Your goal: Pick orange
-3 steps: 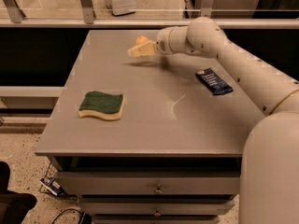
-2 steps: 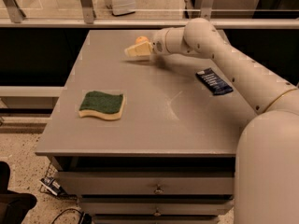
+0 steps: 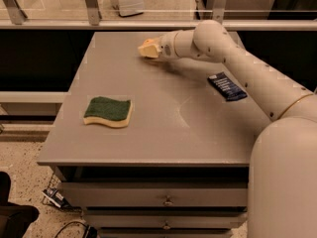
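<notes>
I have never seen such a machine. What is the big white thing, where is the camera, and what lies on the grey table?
The white thing is a robot arm, reaching from lower right across the grey table. Its gripper, the pale tip, is over the table's far part. One camera looks down on the table from the near side. On the table lie a green-and-yellow sponge and a flat dark blue packet. No orange shows, so I cannot tell whether anything is held.

Gripper (image 3: 147, 48) at twelve o'clock on the table (image 3: 148, 143), whatever sits beneath it hidden from me, robot body (image 3: 285, 182) cropped at four o'clock
</notes>
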Motion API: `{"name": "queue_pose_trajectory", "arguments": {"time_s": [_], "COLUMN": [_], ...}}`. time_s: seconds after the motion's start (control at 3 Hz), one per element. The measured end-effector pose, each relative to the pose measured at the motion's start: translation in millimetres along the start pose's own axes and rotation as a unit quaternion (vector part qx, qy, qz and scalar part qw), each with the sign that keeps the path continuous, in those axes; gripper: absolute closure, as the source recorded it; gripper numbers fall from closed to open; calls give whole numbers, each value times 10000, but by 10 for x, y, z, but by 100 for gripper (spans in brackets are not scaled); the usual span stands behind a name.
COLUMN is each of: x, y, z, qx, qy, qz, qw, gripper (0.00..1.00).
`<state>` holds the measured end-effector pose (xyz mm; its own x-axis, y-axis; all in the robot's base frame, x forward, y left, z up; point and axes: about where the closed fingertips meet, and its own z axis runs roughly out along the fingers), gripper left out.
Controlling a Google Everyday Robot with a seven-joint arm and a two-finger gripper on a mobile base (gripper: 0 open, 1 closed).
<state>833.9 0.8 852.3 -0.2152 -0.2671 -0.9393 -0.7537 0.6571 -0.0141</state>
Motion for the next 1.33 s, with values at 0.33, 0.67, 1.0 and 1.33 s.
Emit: {"name": "queue_pose_trajectory", "arguments": {"time_s": [0.33, 0.67, 1.0, 1.33], "x": [7, 14, 14, -70], "y": [22, 40, 41, 47], "z": [27, 50, 51, 57], "qx": [-23, -42, -43, -138], "qy": [6, 11, 11, -26], "qz": [2, 4, 4, -31], "qw": [10000, 10000, 10000, 9999], "gripper": [87, 100, 100, 100]}}
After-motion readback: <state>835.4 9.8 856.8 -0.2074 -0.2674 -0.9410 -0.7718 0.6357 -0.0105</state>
